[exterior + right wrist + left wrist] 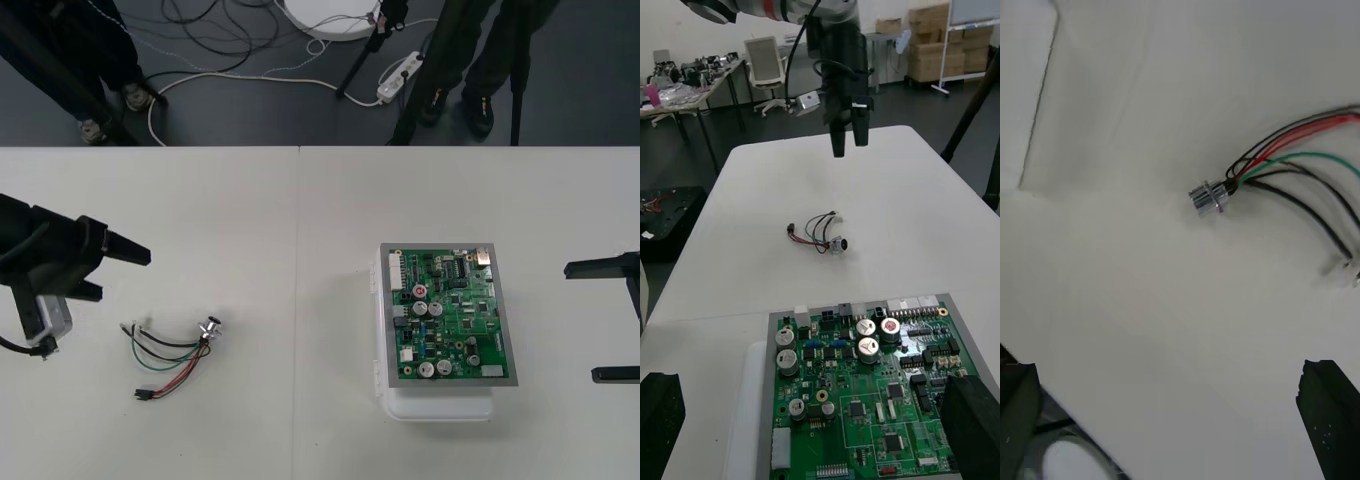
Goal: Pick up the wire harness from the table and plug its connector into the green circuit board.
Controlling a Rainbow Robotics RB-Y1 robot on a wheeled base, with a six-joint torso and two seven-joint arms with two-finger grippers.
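Hovering at the table's (300, 220) 9 o'clock edge, the left jaws are spread wide, empty. The right jaws, likewise spread, are held at the 3 o'clock edge. The wire harness (172, 360) is laid loose at 4 o'clock from the left jaws, well apart from the green circuit board (450, 315), seated on a white base (440, 405) at 9 o'clock from the right jaws.

Bare table (300, 300) between harness (172, 358) and board (450, 315)
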